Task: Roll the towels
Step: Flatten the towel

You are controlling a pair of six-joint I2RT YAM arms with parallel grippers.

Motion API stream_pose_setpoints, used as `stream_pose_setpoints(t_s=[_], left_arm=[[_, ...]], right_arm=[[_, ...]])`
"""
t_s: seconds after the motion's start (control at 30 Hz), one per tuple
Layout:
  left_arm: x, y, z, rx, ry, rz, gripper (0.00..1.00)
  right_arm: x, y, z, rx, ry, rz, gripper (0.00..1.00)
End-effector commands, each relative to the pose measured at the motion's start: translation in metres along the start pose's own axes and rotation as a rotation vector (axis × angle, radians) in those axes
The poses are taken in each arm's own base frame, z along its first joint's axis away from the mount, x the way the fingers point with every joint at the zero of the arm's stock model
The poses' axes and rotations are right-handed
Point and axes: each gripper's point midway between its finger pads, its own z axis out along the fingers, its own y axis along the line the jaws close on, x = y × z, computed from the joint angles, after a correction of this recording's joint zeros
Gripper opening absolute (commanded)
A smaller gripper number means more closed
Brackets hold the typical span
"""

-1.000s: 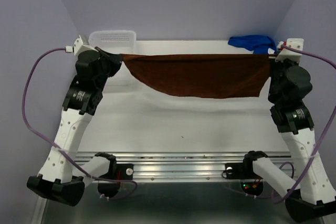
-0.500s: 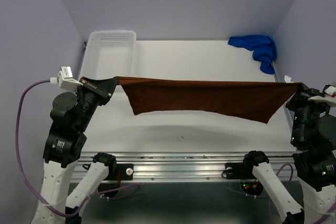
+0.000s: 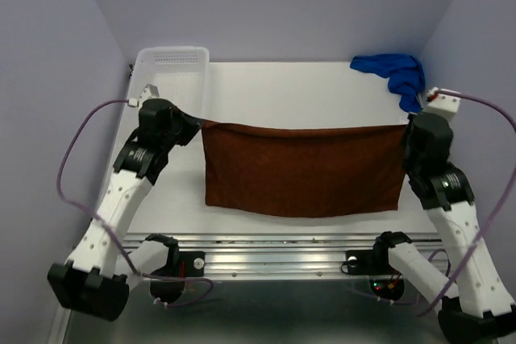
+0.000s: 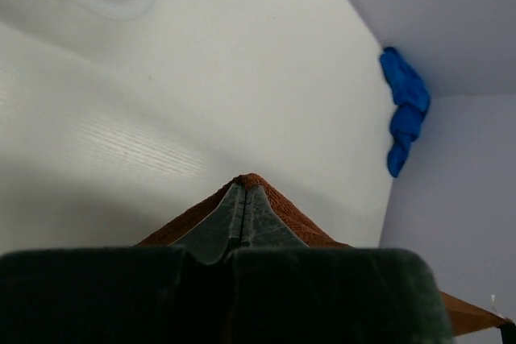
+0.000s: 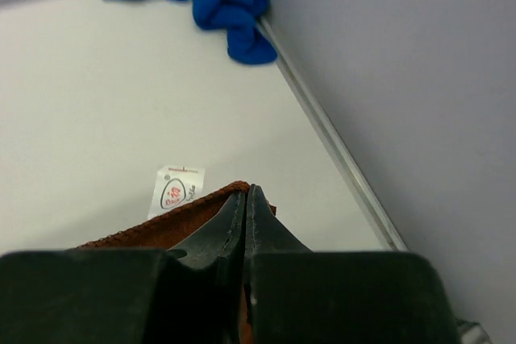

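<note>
The rust-brown towel point(image 3: 302, 171) is stretched taut between my two grippers over the middle of the table and shows as a wide rectangle. Its lower edge reaches close to the front rail. My left gripper point(image 3: 201, 124) is shut on its upper left corner, and my right gripper point(image 3: 405, 126) is shut on its upper right corner. In the left wrist view the brown cloth point(image 4: 282, 211) wraps the shut tips point(image 4: 244, 185). In the right wrist view the cloth point(image 5: 161, 227) and its white label point(image 5: 176, 191) lie by the shut tips point(image 5: 246, 191). The blue towel point(image 3: 395, 72) lies crumpled at the far right corner.
A white perforated basket point(image 3: 169, 68) stands at the far left corner. Grey walls close in the table on three sides, and a metal rail point(image 5: 330, 134) runs along the right edge. The arm bases and a metal rail point(image 3: 282, 247) sit along the front edge.
Both grippers carried the brown towel from the far side toward the front and apart, then came in to mid-table. The towel now spreads lower and fuller.
</note>
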Motion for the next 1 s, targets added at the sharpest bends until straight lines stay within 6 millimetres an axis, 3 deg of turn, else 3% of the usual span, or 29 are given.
stream_pose_setpoints(t_s=[0.0,0.03,0.13,0.17,0.2,0.3,0.33,0.37,0.4,0.47,0.5,0.53,0.63,0.67,0.77,0.97], left_arm=[[0.014,0.024,0.060,-0.117,0.027,0.020,0.00],[0.019,0.034,0.078,-0.171,0.039,0.025,0.00],[0.019,0.029,0.106,-0.177,0.032,0.037,0.00],[0.025,0.036,0.124,-0.207,0.044,0.043,0.00],[0.025,0.036,0.133,-0.216,0.044,0.044,0.00],[0.023,0.039,0.162,-0.272,0.033,0.061,0.00],[0.017,0.032,0.170,-0.269,0.015,0.063,0.00],[0.022,0.041,0.183,-0.300,0.025,0.071,0.00],[0.013,0.032,0.189,-0.294,-0.001,0.077,0.00],[0.020,0.039,0.206,-0.323,0.021,0.089,0.00],[0.018,0.039,0.211,-0.335,0.017,0.096,0.00],[0.016,0.034,0.221,-0.338,0.015,0.097,0.00],[0.007,0.022,0.233,-0.333,-0.001,0.105,0.00],[0.010,0.029,0.240,-0.360,0.007,0.111,0.00],[0.004,0.025,0.250,-0.375,-0.008,0.111,0.00],[0.005,0.023,0.268,-0.386,0.002,0.116,0.00]], right_arm=[[0.031,0.014,0.043,0.100,0.094,-0.128,0.01],[0.033,0.018,0.055,0.098,0.104,-0.142,0.01],[0.054,0.037,0.093,0.057,0.169,-0.209,0.01],[0.061,0.045,0.113,0.030,0.185,-0.218,0.01],[0.053,0.045,0.116,0.026,0.160,-0.208,0.01],[0.074,0.054,0.157,0.029,0.221,-0.256,0.01],[0.076,0.057,0.165,0.025,0.221,-0.255,0.01],[0.070,0.064,0.175,-0.002,0.201,-0.259,0.01],[0.078,0.066,0.189,0.003,0.212,-0.269,0.01],[0.081,0.063,0.204,0.016,0.225,-0.289,0.01],[0.071,0.062,0.213,0.028,0.210,-0.278,0.01],[0.080,0.059,0.226,0.029,0.229,-0.290,0.01],[0.070,0.049,0.247,0.059,0.208,-0.276,0.01],[0.076,0.048,0.255,0.062,0.220,-0.282,0.01],[0.064,0.051,0.272,0.020,0.185,-0.269,0.01],[0.058,0.062,0.288,-0.060,0.161,-0.343,0.01]])
